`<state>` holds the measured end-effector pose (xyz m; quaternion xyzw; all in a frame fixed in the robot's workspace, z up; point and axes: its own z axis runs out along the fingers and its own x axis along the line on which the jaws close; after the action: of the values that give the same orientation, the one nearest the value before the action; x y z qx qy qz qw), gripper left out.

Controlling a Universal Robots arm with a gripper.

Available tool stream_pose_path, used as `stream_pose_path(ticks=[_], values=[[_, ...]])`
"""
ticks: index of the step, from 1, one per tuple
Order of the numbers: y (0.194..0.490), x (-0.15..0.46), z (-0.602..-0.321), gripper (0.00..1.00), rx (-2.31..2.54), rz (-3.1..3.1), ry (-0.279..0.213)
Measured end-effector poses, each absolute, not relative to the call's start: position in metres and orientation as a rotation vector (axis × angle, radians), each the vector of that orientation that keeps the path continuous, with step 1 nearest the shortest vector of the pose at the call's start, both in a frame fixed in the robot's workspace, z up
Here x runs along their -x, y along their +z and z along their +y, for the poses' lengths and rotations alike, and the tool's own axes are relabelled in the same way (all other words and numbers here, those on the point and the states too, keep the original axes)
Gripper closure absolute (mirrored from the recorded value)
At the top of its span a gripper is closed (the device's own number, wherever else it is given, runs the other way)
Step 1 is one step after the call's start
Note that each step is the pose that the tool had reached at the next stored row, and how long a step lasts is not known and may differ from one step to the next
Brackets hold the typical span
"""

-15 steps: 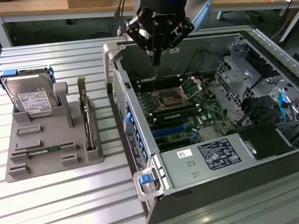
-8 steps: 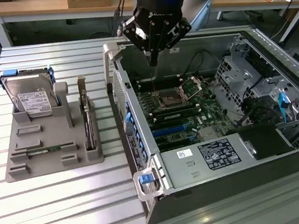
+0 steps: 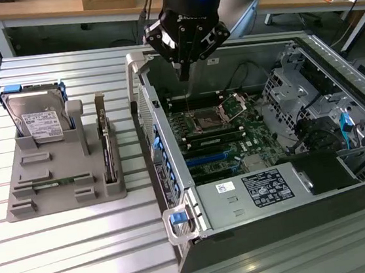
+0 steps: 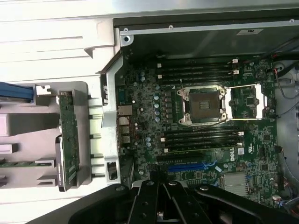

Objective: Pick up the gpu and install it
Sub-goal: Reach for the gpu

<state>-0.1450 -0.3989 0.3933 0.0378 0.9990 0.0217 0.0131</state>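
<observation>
The gpu (image 3: 106, 147) stands on edge in a slot of the grey holder (image 3: 61, 198) at the exterior view's left, a thin dark card with a silver bracket at its far end. From the wrist view I see the gpu (image 4: 69, 140) edge-on beside the case wall. My gripper (image 3: 181, 69) hangs above the open computer case (image 3: 174, 177), over the far part of the motherboard (image 3: 225, 135), apart from the gpu. Its fingers are shut with nothing between them. In the wrist view the gripper (image 4: 161, 207) points down over the board near a blue slot (image 4: 190, 166).
A silver hard drive (image 3: 35, 117) with a white label stands upright at the holder's far end. A slim green memory stick (image 3: 53, 184) lies near its front. A drive cage and cables (image 3: 339, 119) crowd the case's right side. Workbenches stand behind the slatted table (image 3: 77, 254).
</observation>
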Motion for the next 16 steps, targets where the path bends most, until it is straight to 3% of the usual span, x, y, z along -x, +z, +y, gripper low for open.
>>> stream_pose_path(ticks=[16], values=[[0.3933,0.1521,-0.3989,0.89,-0.118,3.113,0.068]])
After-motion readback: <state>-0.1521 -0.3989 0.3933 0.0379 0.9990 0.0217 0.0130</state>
